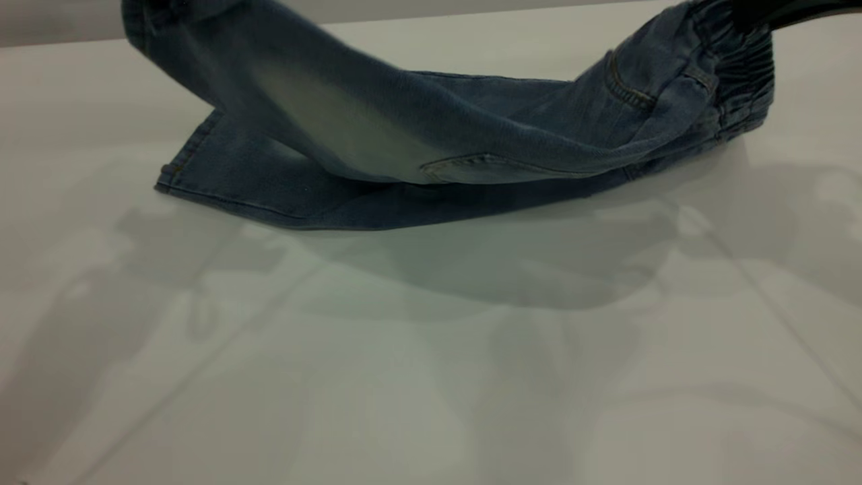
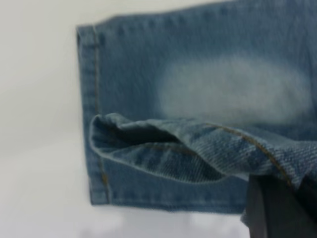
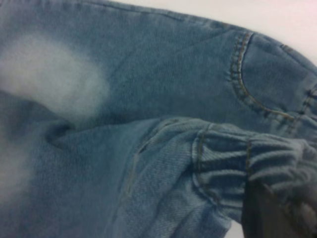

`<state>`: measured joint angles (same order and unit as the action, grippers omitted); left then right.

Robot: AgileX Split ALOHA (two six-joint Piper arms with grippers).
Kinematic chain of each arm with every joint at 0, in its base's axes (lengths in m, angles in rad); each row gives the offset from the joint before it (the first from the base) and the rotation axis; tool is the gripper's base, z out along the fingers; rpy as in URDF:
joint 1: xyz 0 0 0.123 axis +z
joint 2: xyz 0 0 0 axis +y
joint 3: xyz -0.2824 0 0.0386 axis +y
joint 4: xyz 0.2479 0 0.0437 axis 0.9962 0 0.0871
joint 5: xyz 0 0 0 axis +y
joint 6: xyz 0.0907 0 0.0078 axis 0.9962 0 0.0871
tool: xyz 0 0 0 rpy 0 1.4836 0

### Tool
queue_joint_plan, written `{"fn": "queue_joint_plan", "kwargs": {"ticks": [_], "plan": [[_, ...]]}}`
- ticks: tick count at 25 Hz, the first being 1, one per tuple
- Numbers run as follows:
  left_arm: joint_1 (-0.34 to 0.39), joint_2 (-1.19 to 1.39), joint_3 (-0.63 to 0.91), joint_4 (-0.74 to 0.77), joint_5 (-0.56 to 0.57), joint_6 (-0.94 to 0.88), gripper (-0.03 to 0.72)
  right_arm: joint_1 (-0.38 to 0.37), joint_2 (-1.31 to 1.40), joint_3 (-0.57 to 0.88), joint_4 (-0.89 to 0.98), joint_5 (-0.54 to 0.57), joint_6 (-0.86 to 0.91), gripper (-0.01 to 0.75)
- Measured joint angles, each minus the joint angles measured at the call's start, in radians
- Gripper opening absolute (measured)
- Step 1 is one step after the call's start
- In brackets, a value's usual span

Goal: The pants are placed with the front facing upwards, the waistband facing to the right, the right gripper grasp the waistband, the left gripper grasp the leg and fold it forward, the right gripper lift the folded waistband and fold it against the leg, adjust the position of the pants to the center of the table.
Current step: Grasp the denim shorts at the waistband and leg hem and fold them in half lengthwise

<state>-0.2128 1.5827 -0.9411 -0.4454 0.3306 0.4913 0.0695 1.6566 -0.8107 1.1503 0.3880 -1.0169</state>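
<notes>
The blue denim pants hang in a sag between two raised ends above the white table. One leg still lies flat on the table, its hem at the left. The other leg is lifted over it, and my left gripper is shut on its edge; this gripper is out of the exterior view. At the upper right, my right gripper is shut on the gathered waistband and holds it off the table. In the right wrist view the waistband bunches over my right gripper.
White table surface stretches in front of the pants, crossed by soft shadows of the arms. The table's far edge runs just behind the pants.
</notes>
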Motion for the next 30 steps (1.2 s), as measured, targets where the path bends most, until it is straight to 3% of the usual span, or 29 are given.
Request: {"fn": "queue_joint_plan", "kwargs": {"ticks": [17,30], "plan": [[0.002,0.146,-0.018,0.009,-0.189,0.004,0.041,0.0,0.161,-0.125,-0.001,0.024,-0.017,0.029],[0.052,0.261,-0.202,0.032,-0.095,0.048,0.041,0.0,0.161,-0.125,-0.001,-0.072,-0.041,0.029]]}}
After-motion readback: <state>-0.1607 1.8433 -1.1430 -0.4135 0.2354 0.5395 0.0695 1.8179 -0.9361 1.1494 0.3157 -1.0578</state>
